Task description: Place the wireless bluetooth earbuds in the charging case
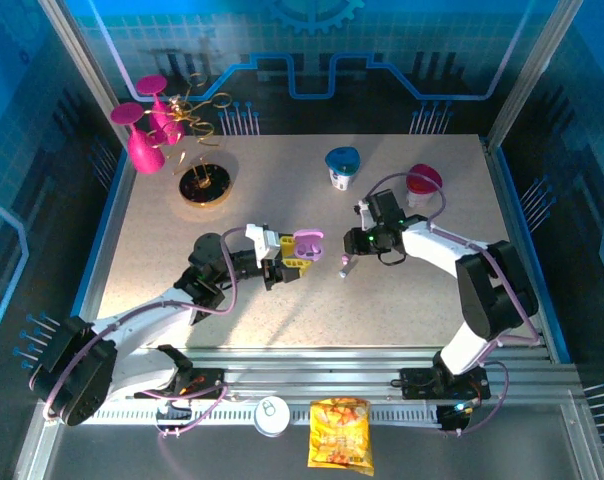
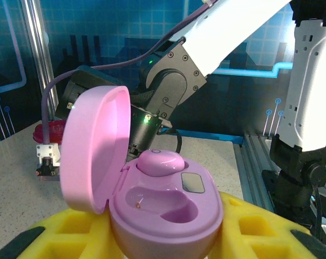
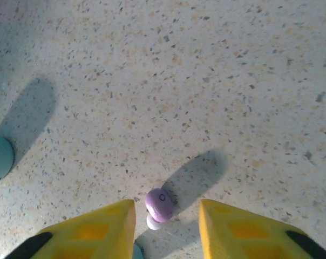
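Left gripper [image 1: 290,256], arm stretched toward the centre, clamps the lilac charging case [image 2: 168,216]; right gripper [image 3: 167,216] points downward, jaws apart.

A case [image 1: 308,239] (lilac in colour) is held by the left gripper [image 1: 298,254]; the right gripper [image 1: 354,245] is seen near it, over the table [image 1: 422,305].

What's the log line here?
left tool: shut on open lilac charging case | case: seated earbud, empty slot | right tool: open over lilac earbud on table
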You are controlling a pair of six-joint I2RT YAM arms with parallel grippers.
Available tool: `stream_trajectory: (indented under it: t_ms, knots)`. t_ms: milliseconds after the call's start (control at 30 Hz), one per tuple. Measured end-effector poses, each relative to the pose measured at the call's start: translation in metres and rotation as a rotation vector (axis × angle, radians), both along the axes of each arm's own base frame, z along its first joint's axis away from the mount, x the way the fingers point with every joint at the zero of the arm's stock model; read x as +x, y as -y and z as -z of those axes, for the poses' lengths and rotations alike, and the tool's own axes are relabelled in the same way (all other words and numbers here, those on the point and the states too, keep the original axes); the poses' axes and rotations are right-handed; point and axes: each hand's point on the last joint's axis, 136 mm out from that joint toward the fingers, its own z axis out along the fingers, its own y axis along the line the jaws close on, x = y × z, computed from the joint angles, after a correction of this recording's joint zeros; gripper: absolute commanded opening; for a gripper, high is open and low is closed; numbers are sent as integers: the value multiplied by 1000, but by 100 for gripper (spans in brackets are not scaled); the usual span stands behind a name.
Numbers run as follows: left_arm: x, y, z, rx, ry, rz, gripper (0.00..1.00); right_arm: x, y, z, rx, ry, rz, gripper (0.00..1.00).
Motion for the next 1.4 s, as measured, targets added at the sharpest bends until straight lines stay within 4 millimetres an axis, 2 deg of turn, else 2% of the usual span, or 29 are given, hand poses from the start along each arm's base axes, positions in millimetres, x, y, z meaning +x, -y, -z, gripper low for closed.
stream_trajectory:
  t_ms: [333,467,633,800,1100,1400]
  knots:
    - [0,0,0,0,-2,0,20,-13,-12,37,49,-129,-58,40]
    - [0,0,0,0,-3,0,20,-11,-12,37,66,-131,-58,36]
    - [0,0,0,0,-2,0,20,-11,-17,35,89,-126,-71,26]
    - [0,0,0,0,-3,0,20,-10,-17,34,93,-121,-74,22]
    - [0,0,0,0,-3,0,21,-8,-19,42,96,-133,-74,27]
    - [0,0,0,0,-3,0,21,-7,-18,41,97,-140,-69,19]
